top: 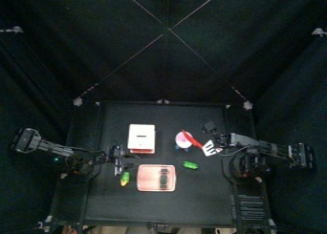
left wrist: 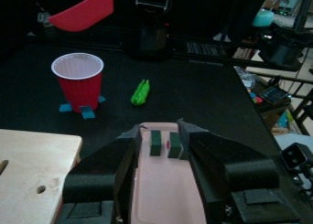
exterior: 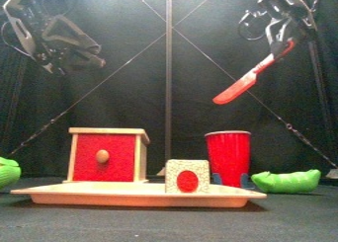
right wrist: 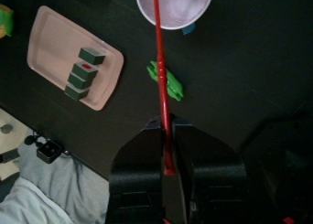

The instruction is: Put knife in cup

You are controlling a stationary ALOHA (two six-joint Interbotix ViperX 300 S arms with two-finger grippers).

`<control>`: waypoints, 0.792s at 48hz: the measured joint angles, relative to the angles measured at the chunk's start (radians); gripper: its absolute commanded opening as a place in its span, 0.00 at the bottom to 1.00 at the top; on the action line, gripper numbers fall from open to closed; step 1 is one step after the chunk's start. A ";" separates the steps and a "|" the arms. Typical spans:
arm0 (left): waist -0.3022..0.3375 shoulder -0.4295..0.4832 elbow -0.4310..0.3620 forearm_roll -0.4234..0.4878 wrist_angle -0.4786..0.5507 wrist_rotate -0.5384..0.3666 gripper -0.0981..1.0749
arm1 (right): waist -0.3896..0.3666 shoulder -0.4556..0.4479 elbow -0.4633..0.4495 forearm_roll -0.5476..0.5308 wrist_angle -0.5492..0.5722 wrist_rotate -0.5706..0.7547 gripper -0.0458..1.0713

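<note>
Over on the left, the left hand (exterior: 59, 50) hangs high above the surface (top: 173, 118), its jaws spread wide with nothing between them. Its wrist camera looks down between those jaws at the salmon-pink tray (left wrist: 163, 177), which carries small dark green blocks (left wrist: 163, 142). Low at the left edge of the front view sits a yellow-green item (exterior: 8, 172). Next along, behind the tray (exterior: 132, 195) as seen from the front, stands a wooden box with a red front (exterior: 109, 154), and just beside it, on the tray, a small pale cube with a red dot (exterior: 187, 176). Right behind that cube stands the cup (exterior: 227, 157), upright, its paler inside showing from above (right wrist: 175, 5). Up in the air, above and just to the right of the cup, there's the knife (exterior: 247, 81), tilted, its broad red end hanging lowest and well clear of the rim. The right hand (exterior: 280, 31) has its jaws drawn narrow, pinching the knife at its upper end. From the right wrist camera the knife (right wrist: 159, 81) runs as a thin red line straight toward the cup's mouth, with a small green item (right wrist: 167, 80) lying on the surface beside that line. Far right in the front view, another green item (exterior: 287, 180) rests low on the surface.
</note>
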 measured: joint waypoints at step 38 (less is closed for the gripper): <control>0.000 0.000 0.011 0.000 0.005 0.000 0.74 | -0.144 0.219 -0.252 0.083 0.325 -0.259 0.35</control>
